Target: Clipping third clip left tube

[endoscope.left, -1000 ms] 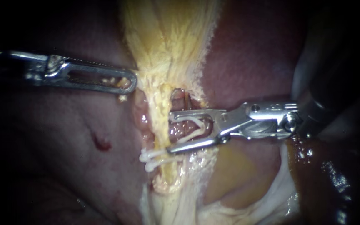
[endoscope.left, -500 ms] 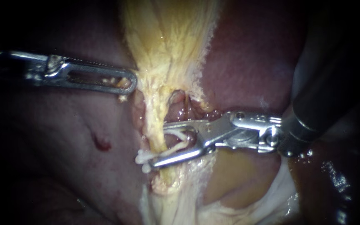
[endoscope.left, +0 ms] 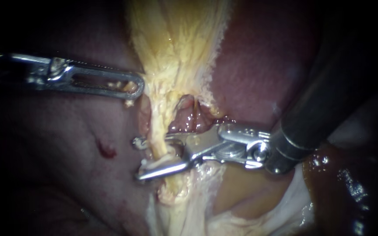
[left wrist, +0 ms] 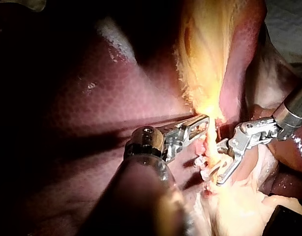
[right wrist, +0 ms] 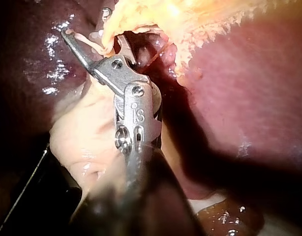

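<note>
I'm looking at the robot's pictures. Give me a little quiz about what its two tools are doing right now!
1. True or false: the right instrument has its jaws shut together with nothing between them.
2. What runs between the right instrument's jaws? A: a needle. B: the pale tube. C: a hand.
3. Fill in: the ___ instrument grips the edge of the yellow tissue.

Key:
1. False. The jaws stand apart, one on each side of the pale tube.
2. B.
3. Left. The left instrument comes in from the left of the endoscope view, and its jaws are closed on the tissue's edge.
</note>
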Robot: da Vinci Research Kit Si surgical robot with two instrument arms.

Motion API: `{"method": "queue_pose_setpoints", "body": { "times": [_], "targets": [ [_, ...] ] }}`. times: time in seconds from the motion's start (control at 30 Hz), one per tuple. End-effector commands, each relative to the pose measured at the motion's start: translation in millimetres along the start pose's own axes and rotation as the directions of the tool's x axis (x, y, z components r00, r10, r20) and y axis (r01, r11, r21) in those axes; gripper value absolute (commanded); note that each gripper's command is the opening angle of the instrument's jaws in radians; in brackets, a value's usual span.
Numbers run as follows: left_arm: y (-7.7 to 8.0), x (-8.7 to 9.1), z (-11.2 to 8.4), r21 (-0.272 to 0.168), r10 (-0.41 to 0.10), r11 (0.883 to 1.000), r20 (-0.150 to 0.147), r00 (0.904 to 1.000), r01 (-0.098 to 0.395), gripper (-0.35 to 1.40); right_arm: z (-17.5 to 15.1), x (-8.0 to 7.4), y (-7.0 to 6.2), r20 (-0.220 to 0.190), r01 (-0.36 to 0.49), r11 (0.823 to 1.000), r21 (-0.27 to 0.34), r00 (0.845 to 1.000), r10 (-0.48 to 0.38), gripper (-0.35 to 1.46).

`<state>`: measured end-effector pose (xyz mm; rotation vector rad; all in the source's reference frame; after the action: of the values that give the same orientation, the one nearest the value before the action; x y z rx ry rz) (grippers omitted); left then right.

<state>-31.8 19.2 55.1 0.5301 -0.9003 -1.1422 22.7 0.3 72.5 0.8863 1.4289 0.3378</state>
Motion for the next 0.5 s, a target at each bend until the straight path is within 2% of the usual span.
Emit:
{"method": "queue_pose_setpoints", "body": {
  "times": [0.03,0.23,0.5],
  "targets": [
    [0.0,0.0,0.0,0.000,0.000,1.000,0.000,1.0000,0.000,-0.35,0.1,0.0,0.0,-0.001,0.001,1.000,0.004,1.000,-0.001,0.49],
    [0.0,0.0,0.0,0.000,0.000,1.000,0.000,1.0000,0.000,-0.35,-0.1,0.7,0.3,-0.034,-0.001,1.000,0.007,0.999,0.001,0.49],
    [0.0,0.0,0.0,0.000,0.000,1.000,0.000,1.0000,0.000,-0.35,-1.5,2.0,1.6,-0.077,-0.043,0.999,-0.027,0.996,0.041,0.50]
  ]
}}
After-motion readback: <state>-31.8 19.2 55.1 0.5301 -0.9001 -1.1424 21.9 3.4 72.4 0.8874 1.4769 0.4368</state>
